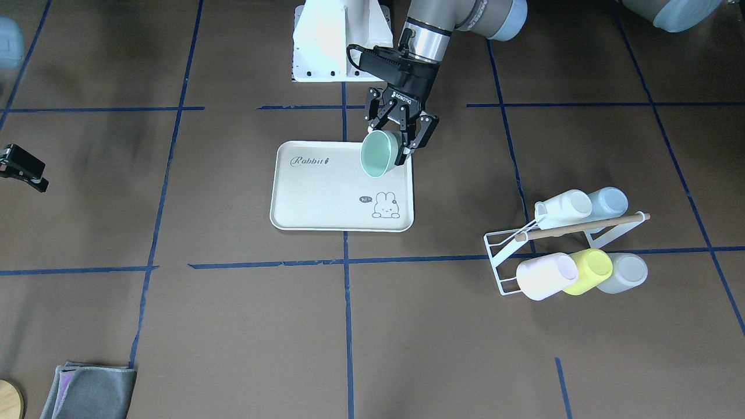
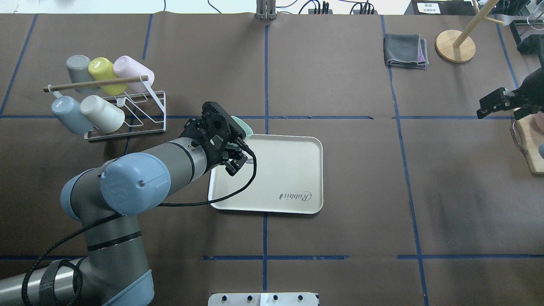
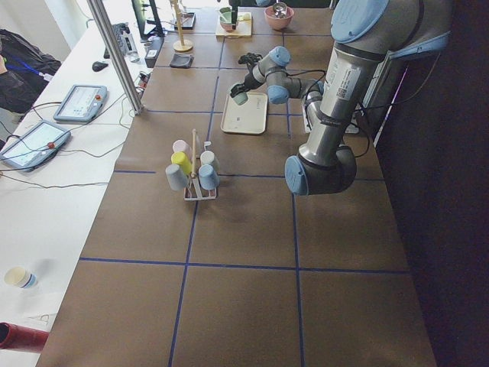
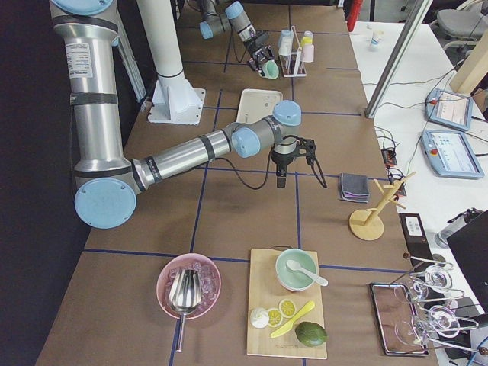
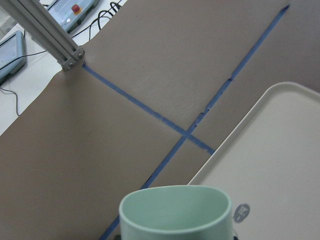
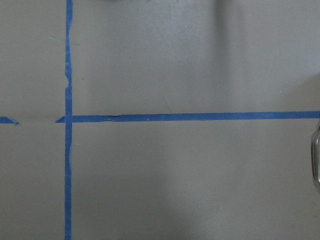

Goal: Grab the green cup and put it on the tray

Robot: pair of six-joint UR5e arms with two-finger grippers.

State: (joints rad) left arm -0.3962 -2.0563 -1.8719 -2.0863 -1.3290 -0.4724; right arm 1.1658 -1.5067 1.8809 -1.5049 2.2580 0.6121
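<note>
My left gripper (image 1: 400,132) is shut on the green cup (image 1: 378,153), a pale mint tumbler. It holds the cup tilted, mouth pointing away from the robot, in the air over the left part of the tray (image 1: 326,198). The tray is cream with "Rabbit" script and a bunny drawing. In the overhead view the wrist hides most of the cup (image 2: 245,128) above the tray (image 2: 289,170). The left wrist view shows the cup's rim (image 5: 175,210) with the tray's corner (image 5: 280,150) below it. My right gripper (image 2: 488,104) is open and empty, far right of the tray.
A white wire rack (image 2: 127,106) with several cups on it stands to the tray's left (image 1: 506,256). A folded grey cloth (image 2: 406,51) and a wooden stand (image 2: 454,40) are at the far right. A wooden board (image 2: 529,144) lies at the right edge.
</note>
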